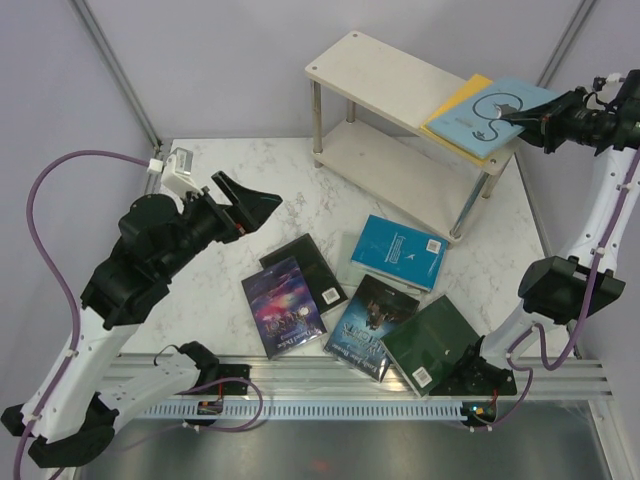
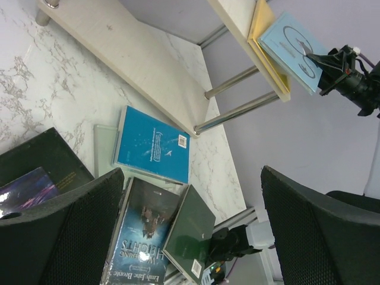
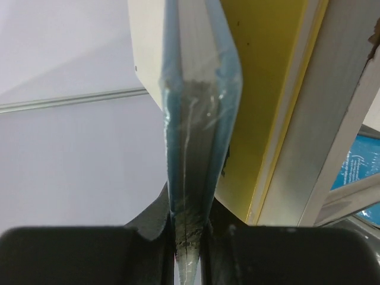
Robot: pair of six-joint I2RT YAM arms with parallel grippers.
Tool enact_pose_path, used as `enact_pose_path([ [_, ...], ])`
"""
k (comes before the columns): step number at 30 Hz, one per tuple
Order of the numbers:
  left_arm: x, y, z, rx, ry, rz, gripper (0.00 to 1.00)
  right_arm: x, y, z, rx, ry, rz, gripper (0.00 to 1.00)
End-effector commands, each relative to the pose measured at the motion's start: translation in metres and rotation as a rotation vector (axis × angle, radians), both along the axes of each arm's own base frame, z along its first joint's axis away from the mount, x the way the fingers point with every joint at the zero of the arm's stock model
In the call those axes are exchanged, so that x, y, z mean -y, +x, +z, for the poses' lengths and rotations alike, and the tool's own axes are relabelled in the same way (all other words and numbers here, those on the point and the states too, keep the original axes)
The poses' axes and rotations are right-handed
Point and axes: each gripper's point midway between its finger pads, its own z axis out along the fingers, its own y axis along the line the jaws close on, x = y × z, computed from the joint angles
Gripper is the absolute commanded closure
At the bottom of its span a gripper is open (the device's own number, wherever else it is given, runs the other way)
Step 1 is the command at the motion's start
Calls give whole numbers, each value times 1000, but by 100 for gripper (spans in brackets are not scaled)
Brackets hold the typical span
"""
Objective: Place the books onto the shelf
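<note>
Right pincer (image 1: 515, 118) clamps the light-blue book (image 1: 472, 124), laid atop the yellow book (image 1: 462, 95).

Seen from overhead, the light is bright, even and diffuse, falling from above. The marble worktop (image 1: 250, 190) reads near white, and the shelf (image 1: 380, 70) throws only a soft, pale shadow on its lower board. The frame posts (image 1: 112, 68) lean outward toward the corners, a wide-angle bend. In the left wrist view the left claw's fingers (image 2: 71, 231) are dark and slightly soft, while the scene behind is crisp. In the right wrist view, glare streaks the plastic wrap of the pale blue book (image 3: 196, 119). The right claw's fingers (image 3: 71, 255) are black and blurred.
</note>
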Motion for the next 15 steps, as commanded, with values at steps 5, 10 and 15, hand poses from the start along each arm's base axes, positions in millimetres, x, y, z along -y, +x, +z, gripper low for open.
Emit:
enact_pose_path([
  [5,-4,-7,13,66,32,-27,2,4,-18,-10,11,-169,22,100],
  [10,-3,-7,8,57,47,-33,2,7,-14,-21,0,-176,37,100],
  [15,4,-5,0,33,58,-61,3,10,-1,-30,-4,-181,57,99],
])
